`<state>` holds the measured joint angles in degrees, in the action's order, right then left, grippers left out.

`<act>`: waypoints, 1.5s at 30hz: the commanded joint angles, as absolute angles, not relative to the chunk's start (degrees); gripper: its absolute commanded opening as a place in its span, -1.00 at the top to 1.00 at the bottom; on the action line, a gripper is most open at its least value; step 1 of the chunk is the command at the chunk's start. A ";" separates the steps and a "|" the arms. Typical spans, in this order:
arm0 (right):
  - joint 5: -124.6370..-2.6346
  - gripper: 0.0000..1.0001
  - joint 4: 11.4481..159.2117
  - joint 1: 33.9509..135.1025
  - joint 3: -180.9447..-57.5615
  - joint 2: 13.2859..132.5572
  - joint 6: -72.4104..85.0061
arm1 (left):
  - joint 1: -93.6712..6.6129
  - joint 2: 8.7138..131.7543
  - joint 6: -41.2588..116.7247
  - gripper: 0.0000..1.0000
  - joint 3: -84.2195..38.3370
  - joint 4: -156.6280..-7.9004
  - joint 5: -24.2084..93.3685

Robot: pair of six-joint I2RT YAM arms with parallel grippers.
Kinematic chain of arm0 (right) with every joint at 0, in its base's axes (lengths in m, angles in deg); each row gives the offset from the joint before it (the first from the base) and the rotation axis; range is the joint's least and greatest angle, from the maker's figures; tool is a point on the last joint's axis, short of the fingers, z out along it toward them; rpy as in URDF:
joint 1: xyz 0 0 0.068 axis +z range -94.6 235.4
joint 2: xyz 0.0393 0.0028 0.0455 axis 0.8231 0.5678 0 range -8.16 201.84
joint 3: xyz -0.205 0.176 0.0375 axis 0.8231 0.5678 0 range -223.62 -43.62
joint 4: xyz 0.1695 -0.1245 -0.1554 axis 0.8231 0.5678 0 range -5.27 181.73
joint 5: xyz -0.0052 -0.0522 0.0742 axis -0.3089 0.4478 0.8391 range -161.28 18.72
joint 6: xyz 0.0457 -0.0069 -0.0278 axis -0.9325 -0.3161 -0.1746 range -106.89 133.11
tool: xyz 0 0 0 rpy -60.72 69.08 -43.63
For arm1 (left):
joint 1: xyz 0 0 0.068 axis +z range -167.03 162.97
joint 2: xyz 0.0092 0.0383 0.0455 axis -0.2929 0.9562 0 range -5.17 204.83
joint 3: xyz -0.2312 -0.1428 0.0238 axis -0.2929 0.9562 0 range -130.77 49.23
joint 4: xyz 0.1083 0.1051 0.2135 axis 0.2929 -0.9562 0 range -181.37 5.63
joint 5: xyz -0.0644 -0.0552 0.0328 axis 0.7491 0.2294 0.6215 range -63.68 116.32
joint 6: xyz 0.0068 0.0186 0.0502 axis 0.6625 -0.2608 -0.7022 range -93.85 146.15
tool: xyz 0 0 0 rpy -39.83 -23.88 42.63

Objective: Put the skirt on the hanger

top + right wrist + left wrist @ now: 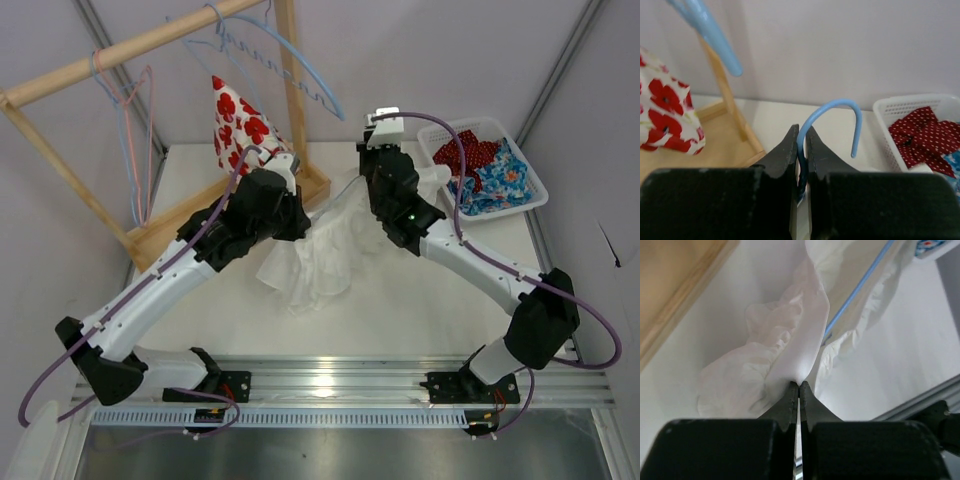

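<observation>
The white skirt (320,255) hangs crumpled above the table between the two arms. My left gripper (303,217) is shut on a fold of the skirt (790,350), its tips (799,385) pinching the fabric. A thin blue hanger (860,287) runs through the raised cloth. My right gripper (378,152) is shut on the stem of the hanger's hook (840,105), which curves up and to the right above the fingers (801,131). In the top view the skirt and the right gripper hide most of the hanger.
A wooden rack (150,40) stands at the back left with blue (290,60) and pink (125,100) hangers and a white garment with red poppies (240,125). A white basket (530,190) of clothes sits at the back right.
</observation>
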<state>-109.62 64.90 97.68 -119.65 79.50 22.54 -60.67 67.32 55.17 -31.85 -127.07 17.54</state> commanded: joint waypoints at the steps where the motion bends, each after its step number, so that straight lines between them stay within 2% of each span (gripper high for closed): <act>1: -96.52 1.00 83.89 97.85 -125.35 75.52 12.59 | -59.75 69.62 51.91 1.00 -34.61 -124.01 11.65; 7: -83.26 1.00 89.21 96.27 -119.05 66.03 10.73 | -56.15 71.38 49.27 1.00 -36.46 -123.83 9.54; 10: -81.21 1.00 90.62 96.09 -116.66 62.51 10.57 | -55.61 71.29 48.22 1.00 -38.48 -124.79 8.74; 16: -96.58 1.00 95.63 96.97 -116.22 62.50 -3.48 | -58.94 73.05 49.53 1.00 -43.58 -125.15 12.00; 21: -105.01 1.00 91.69 101.80 -115.95 63.82 0.17 | -63.60 73.58 51.46 1.00 -45.16 -125.06 12.08; 31: -112.67 1.00 92.20 101.20 -115.69 63.74 5.55 | -66.60 68.93 53.75 0.99 -44.55 -129.98 9.88; 36: -110.30 1.00 90.80 99.70 -115.16 62.76 1.43 | -69.14 70.49 52.17 0.89 -44.11 -129.72 15.84; 38: -108.55 1.00 89.58 99.96 -115.60 62.94 1.34 | -69.85 73.04 51.21 0.65 -44.55 -130.59 17.00; 39: -107.67 1.00 89.31 99.79 -115.69 63.03 1.60 | -70.11 73.22 50.85 0.47 -45.07 -131.03 16.92; 40: -106.88 1.00 89.39 99.70 -115.86 62.86 1.95 | -70.38 72.36 50.33 0.02 -45.08 -131.39 16.39; 41: -106.00 1.00 89.22 99.44 -115.87 62.60 2.47 | -70.38 71.48 49.45 -0.20 -45.25 -131.39 16.04; 42: -104.34 1.00 89.13 99.26 -115.69 62.24 3.17 | -70.38 70.42 48.75 -0.59 -45.25 -131.56 15.25; 43: -103.02 1.00 89.04 98.82 -115.52 61.46 3.44 | -70.38 69.46 47.78 -0.83 -45.52 -132.44 13.77; 44: -101.44 1.00 88.61 97.86 -115.17 61.02 3.62 | -70.29 68.05 45.34 -0.96 -46.13 -133.31 13.05; 45: -97.16 1.00 88.60 97.07 -115.25 60.58 3.53 | -70.29 67.61 43.83 -0.99 -48.57 -134.37 12.53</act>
<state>-104.34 93.01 99.02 -114.66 64.15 2.92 -70.22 71.84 48.92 -43.15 -132.86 14.44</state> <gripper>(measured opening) 0.093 0.972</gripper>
